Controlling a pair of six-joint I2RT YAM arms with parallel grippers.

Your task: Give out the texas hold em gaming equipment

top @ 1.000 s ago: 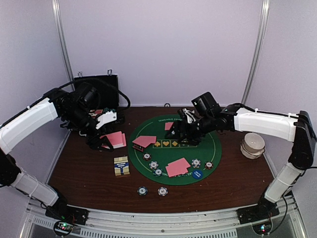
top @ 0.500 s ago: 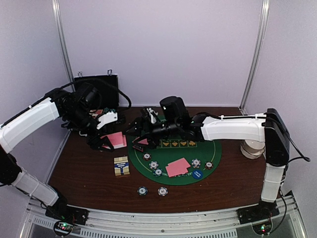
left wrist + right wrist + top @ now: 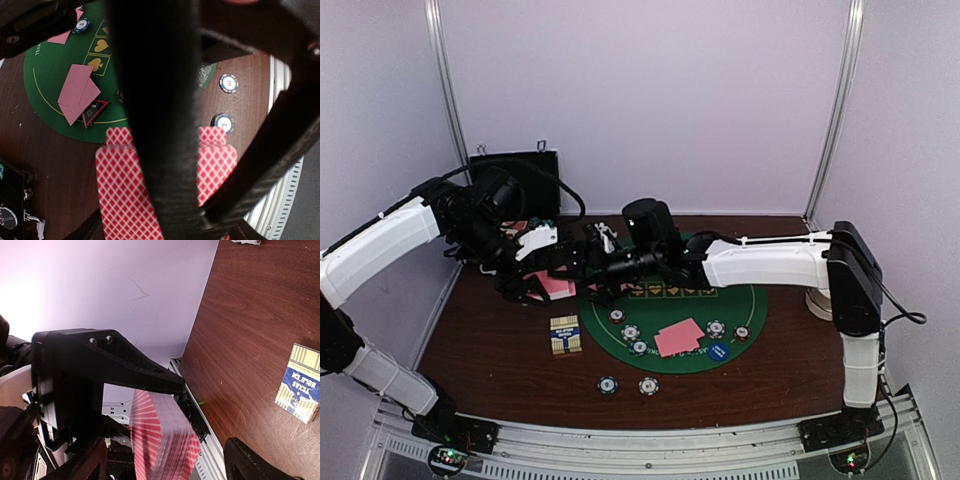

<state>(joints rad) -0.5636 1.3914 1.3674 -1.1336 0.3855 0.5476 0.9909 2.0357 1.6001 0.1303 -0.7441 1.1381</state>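
Note:
My left gripper point(image 3: 525, 288) is shut on a deck of pink-backed playing cards point(image 3: 556, 284), held well above the table left of the green mat point(image 3: 760, 290). The right gripper point(image 3: 578, 266) has reached across to that deck and stands open. In the right wrist view the deck point(image 3: 161, 439) sits between its wide-apart fingers point(image 3: 142, 371). The left wrist view shows the deck point(image 3: 120, 185) with a black right finger across it. Two pairs of cards point(image 3: 678, 338) point(image 3: 77, 92), a triangular marker point(image 3: 95, 111), striped chips point(image 3: 630, 332) and a blue disc point(image 3: 718, 352) lie on the mat.
Two chips point(image 3: 608, 384) point(image 3: 649, 385) lie on the wood in front of the mat. A yellow-blue card box point(image 3: 565, 335) stands left of the mat. The black case point(image 3: 515, 175) stands open at the back left. A white bowl point(image 3: 817, 303) shows behind the right arm's elbow.
The right arm has swung left from the middle of the mat over to the deck in my left gripper. My left gripper has stayed put, shut on the deck.

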